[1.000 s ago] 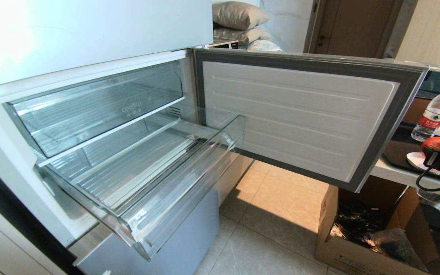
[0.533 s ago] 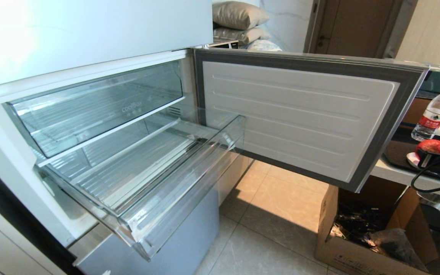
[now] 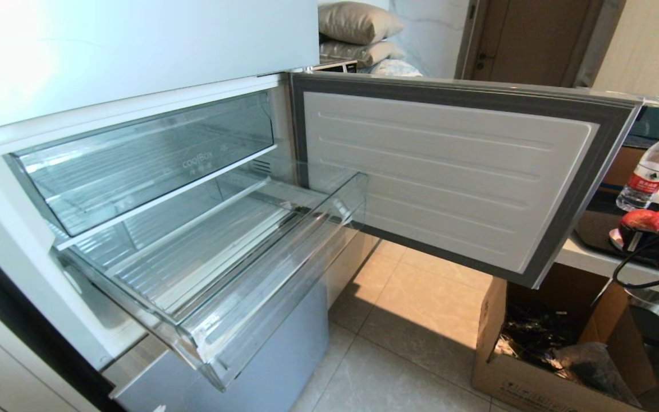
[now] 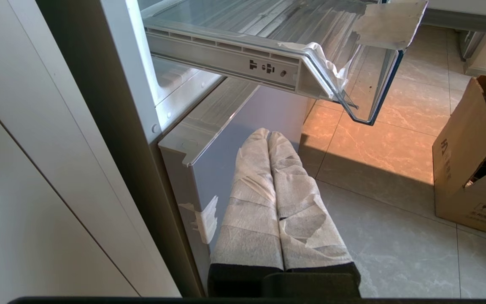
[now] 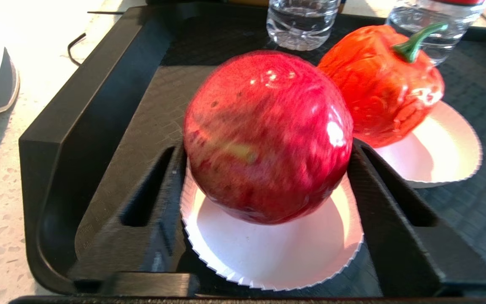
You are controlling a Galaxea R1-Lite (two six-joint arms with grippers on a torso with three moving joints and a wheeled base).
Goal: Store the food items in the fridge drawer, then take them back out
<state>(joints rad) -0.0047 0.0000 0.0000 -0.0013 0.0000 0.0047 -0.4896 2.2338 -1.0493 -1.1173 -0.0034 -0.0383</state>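
A glossy red apple (image 5: pixel 268 135) rests on a white paper plate (image 5: pixel 268 253) in a black tray (image 5: pixel 99 105). My right gripper (image 5: pixel 268 147) is open, its black fingers (image 5: pixel 171 177) close on either side of the apple, with a sliver of plate showing beside one finger. In the head view the apple (image 3: pixel 644 219) and right gripper (image 3: pixel 658 232) are at the far right on the counter. The fridge drawer (image 3: pixel 272 292) is pulled out and holds nothing. My left gripper (image 4: pixel 268 135), wrapped in white tape, is shut and parked low beside the fridge, under the drawer (image 4: pixel 373 84).
A red pepper (image 5: pixel 378 84) sits on a second paper plate (image 5: pixel 441 156) behind the apple, with water bottles (image 5: pixel 302 21) beyond. The fridge door (image 3: pixel 449 171) stands open between drawer and counter. The coolBox bin (image 3: pixel 146 154) is above the drawer. A cardboard box (image 3: pixel 541 355) stands on the floor.
The right gripper and the apple have dropped a little and shifted left at the picture's right edge. The fridge, drawer and left arm are unchanged.
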